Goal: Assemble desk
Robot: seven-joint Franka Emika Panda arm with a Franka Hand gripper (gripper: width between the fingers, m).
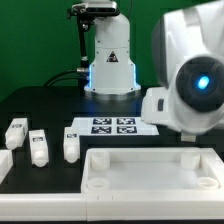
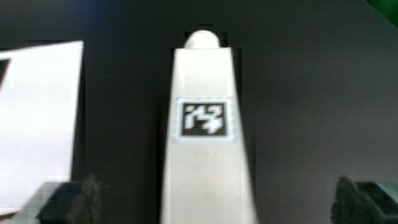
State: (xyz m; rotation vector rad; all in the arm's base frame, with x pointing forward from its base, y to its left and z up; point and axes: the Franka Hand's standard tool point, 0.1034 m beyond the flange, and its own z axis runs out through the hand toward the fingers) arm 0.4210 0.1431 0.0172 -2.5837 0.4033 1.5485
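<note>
Green backdrop, black worktop [image 1: 40, 105]. In the wrist view the pincer [image 2: 222, 188] stands open, its dark fingers [image 2: 75, 198] wide on either side of one tagged leg [image 2: 205, 118] and apparently clear of it. The desk top [image 1: 150, 172] lies in front, rim upward, with no legs fitted.

The likely trouble is an off-centre closing: one finger would meet the slim leg first and skew or roll it, spoiling the grasp. The arm [image 1: 190, 70] hides that spot in the exterior view, so alignment is hard to judge.

Three other leg blocks [image 1: 38, 146] sit at the exterior view's left, well apart. The marker board [image 1: 100, 126] lies just behind the desk top. A white slab [image 2: 39, 100] shows near the leg, but I cannot tell what it is.
</note>
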